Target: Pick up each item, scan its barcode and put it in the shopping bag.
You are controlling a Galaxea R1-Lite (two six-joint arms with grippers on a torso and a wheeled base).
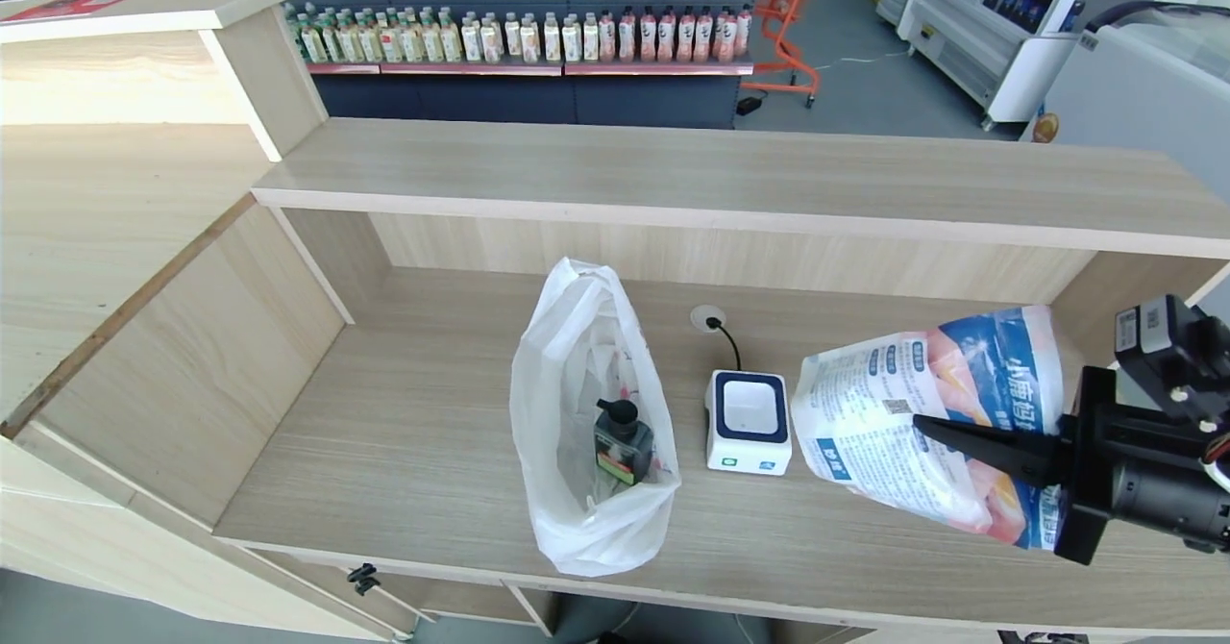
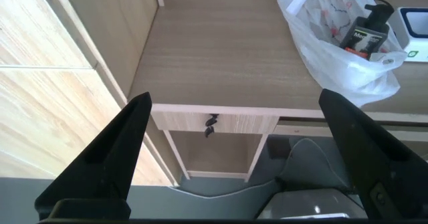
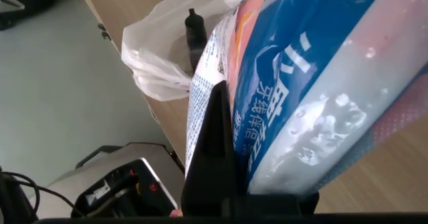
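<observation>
One packet (image 1: 937,413) is clamped in the right gripper (image 1: 947,433) and held over the counter (image 1: 413,433). Its long axis runs from the gripper toward the scanner (image 1: 749,420), which sits just beside its far end, on the robot's left. The shopping bag (image 1: 548,404), with a bottle (image 1: 623,442) inside, stands just left of the scanner. A small printed square on the packet's upward face may be a code, though it cannot be made out clearly. In the left wrist view the left gripper (image 2: 235,103) is seen spread with nothing held, off the counter's near edge and farther from the scanner.
</observation>
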